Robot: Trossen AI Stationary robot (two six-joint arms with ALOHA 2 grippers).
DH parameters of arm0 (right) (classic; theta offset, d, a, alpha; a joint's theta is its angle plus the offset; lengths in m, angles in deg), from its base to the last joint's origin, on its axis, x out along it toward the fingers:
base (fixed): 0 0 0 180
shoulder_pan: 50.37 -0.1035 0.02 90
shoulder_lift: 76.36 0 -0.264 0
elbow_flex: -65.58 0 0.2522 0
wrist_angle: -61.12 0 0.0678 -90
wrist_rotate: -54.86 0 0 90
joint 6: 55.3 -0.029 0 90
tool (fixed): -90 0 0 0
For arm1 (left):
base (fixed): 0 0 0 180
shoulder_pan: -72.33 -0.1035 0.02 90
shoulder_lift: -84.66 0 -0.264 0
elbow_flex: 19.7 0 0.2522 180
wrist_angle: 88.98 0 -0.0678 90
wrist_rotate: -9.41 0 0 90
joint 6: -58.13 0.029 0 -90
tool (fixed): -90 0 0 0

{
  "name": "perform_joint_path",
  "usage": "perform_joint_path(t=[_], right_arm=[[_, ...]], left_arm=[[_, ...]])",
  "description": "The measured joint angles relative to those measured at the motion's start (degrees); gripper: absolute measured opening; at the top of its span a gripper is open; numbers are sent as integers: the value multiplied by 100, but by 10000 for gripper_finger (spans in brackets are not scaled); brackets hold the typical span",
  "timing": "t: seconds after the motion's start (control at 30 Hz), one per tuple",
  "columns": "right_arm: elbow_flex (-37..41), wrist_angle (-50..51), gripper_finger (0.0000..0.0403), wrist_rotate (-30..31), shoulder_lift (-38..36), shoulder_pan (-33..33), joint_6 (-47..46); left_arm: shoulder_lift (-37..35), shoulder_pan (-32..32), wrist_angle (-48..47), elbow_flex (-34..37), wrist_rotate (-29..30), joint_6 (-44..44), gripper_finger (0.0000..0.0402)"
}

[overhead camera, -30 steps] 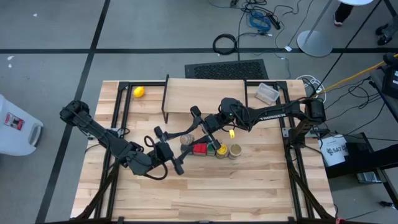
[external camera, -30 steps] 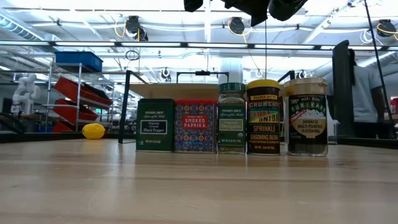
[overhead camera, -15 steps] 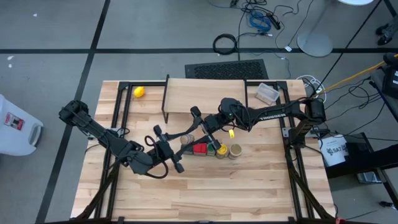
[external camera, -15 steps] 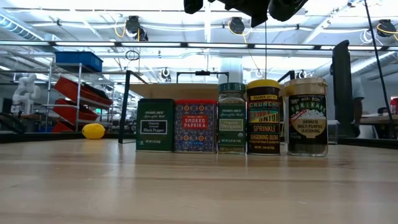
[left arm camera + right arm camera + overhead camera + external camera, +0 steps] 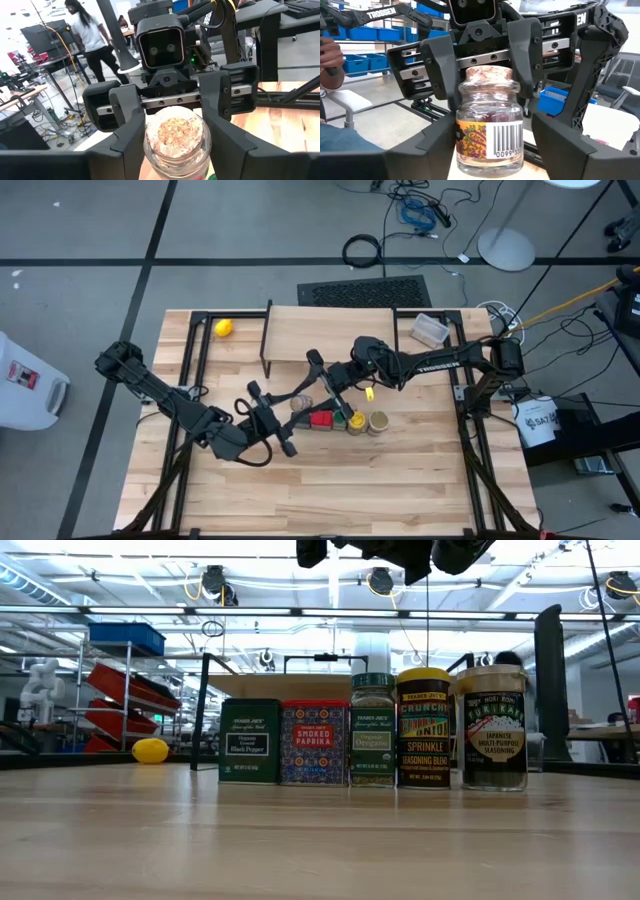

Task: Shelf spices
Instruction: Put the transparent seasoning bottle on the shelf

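The tiny jar [image 5: 300, 402] is clear glass with a cork top and a barcode label. It hangs in the air between both grippers, above the left end of the spice row and out of the low view. My left gripper [image 5: 286, 410] comes at it from the table's left and my right gripper [image 5: 313, 390] from the right. The two grippers face each other. The dark tin [image 5: 250, 742], red tin [image 5: 314, 743], green-lidded jar [image 5: 372, 730], yellow-lidded jar [image 5: 424, 728] and tan-topped jar [image 5: 492, 728] stand in a row on the table. The shelf [image 5: 330, 330] stands behind them. My left gripper pinches the tiny jar high up, its fingers [image 5: 444, 75] on either side of the neck [image 5: 470, 92] just under the cork. It comes in level from the table's left. The jar is upright and lifted clear. My right gripper has opened, its fingers [image 5: 131, 142] loose around the jar's body [image 5: 160, 155] below the shoulder. It comes in level from the table's right.
A yellow lemon-like ball [image 5: 223, 328] lies at the table's far left and a clear plastic tub [image 5: 430, 330] at the far right, beside the shelf. The near half of the table [image 5: 330, 490] is bare wood. People and benches show beyond the table.
Both arms and the jar have kept their places. A person behind the table has walked to the left in the low view, behind the tan-topped jar.
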Motion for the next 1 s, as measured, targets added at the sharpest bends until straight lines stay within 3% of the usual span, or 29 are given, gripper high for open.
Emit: perform_joint_path(t=[0.27, 0.6, 0.77, 1.0], right_arm=[[-2, 343, 292, 41, -148, 24, 65], [-20, 2847, 308, 715, -1439, 160, 835], [-20, 4982, 308, 1223, -2330, 155, 916], [-9, 7207, 301, 2138, -3334, -33, 273]], left_arm=[[7, 0, -31, 0, -69, 80, 183], [-148, -224, -9, 0, -362, 417, 183], [-388, -692, 62, 0, -972, 710, 183], [-630, -1790, 564, -35, -2637, 1374, 183]])
